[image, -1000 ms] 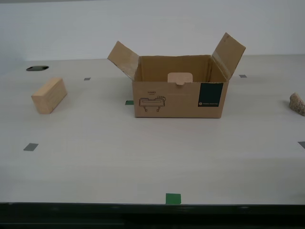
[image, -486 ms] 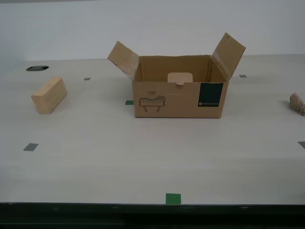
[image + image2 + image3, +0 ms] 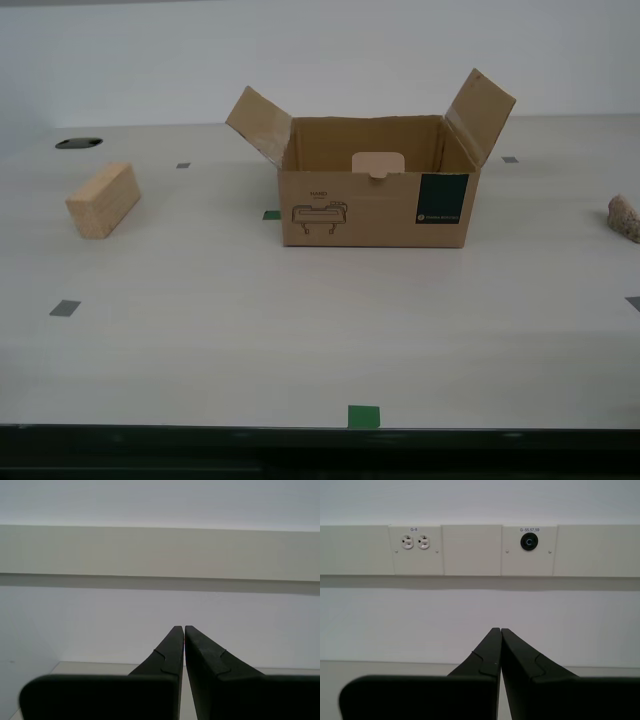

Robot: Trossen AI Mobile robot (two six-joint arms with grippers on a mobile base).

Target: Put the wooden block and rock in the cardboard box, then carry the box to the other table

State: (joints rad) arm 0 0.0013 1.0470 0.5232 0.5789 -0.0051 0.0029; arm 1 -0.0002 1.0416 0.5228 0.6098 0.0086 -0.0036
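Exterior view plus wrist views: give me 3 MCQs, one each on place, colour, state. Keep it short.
1. Where does the wooden block lie?
A. inside the cardboard box
B. on the table, toward the exterior view's left of the cardboard box
C. against the rock

2. What colour is the label on the cardboard box front?
A. dark green
B. red
C. yellow

3. How stand my first end effector and my second end effector?
A. both wide open
B. one holds the rock
C. both shut, empty

Key: B, the wooden block sits apart from the cardboard box; A, the label is dark green; C, fingertips meet in both wrist views, and the rock lies on the table.
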